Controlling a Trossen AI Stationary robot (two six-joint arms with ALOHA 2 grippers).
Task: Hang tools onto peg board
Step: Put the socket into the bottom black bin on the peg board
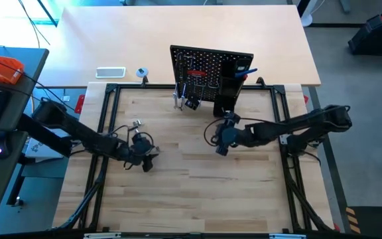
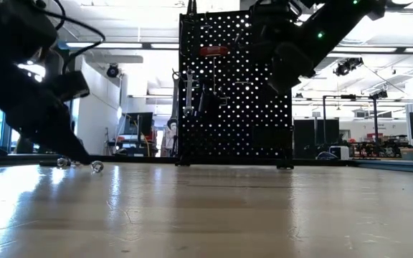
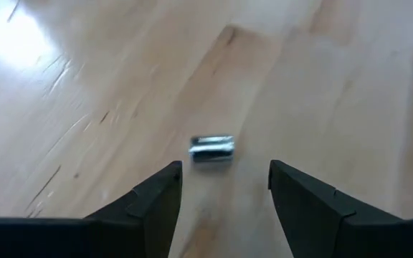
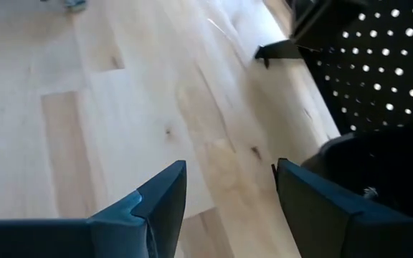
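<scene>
Left wrist view: my left gripper (image 3: 224, 190) gapes empty over a small silver metal socket (image 3: 212, 147) on the wooden table (image 3: 84, 86); next, descend and pinch. Right gripper (image 4: 228, 193) waits spread beside the black perforated peg board (image 4: 386, 57).

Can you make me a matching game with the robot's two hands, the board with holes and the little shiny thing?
Things:
1. left hand
2. right hand
3. upright black peg board with holes
4. small shiny silver metal piece

Places:
A. at the table's far edge
B. lying on the wooden table
C. open, beside the tall black box holder
D. open, just above the silver piece

Pairs: 1-D, 2-C, 3-A, 4-B
</scene>
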